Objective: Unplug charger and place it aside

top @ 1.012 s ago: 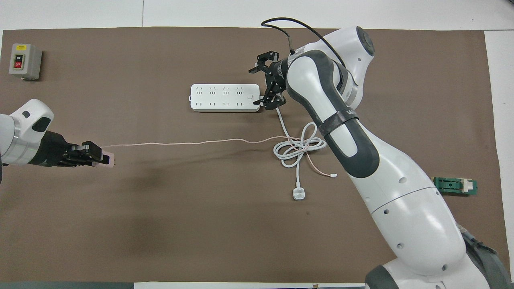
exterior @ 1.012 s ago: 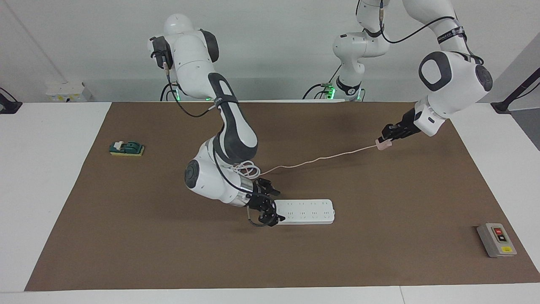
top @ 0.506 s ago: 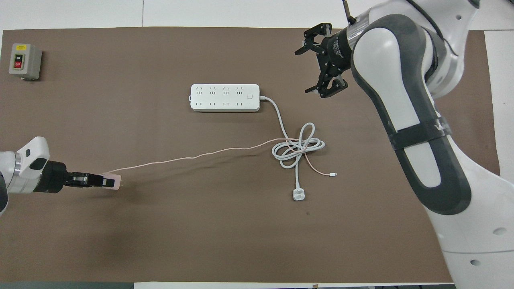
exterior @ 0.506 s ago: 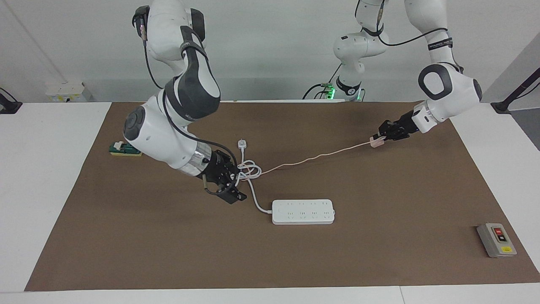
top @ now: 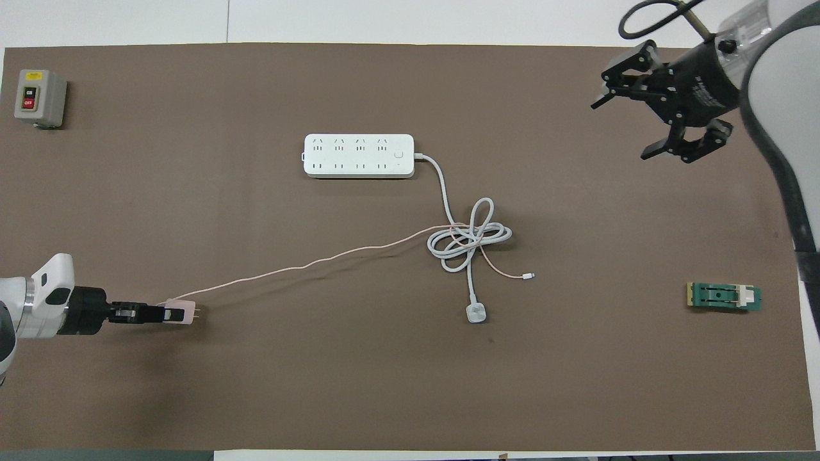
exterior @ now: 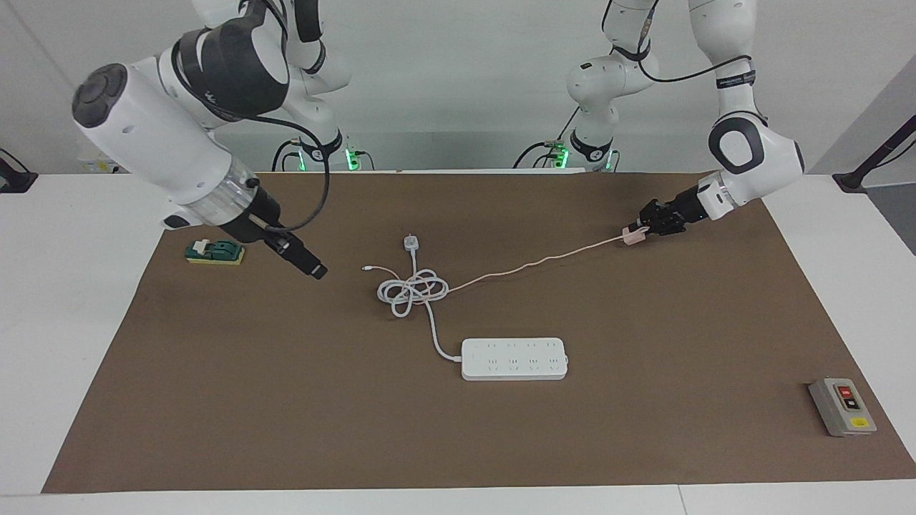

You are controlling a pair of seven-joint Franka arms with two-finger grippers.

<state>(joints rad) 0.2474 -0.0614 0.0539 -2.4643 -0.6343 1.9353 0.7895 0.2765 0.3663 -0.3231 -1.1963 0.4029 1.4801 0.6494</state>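
Brown matting [exterior: 644,429] covers the table. Over its left-arm end, the pale pink charger [exterior: 631,239] is clamped in the left gripper [exterior: 639,234], its thin cable [exterior: 529,265] trailing to the coiled white cord [exterior: 411,293] beside the power strip [exterior: 514,358]. The right gripper [top: 663,125] is held spread wide, empty, in the air.

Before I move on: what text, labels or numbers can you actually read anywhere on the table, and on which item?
"ON": black button of the grey switch box, faint.
"OFF": its red button, faint.
Yellow sticker on that box: too small to read.
White power strip: socket marks only, no readable text.
Black band on the left arm: lettering too blurred.
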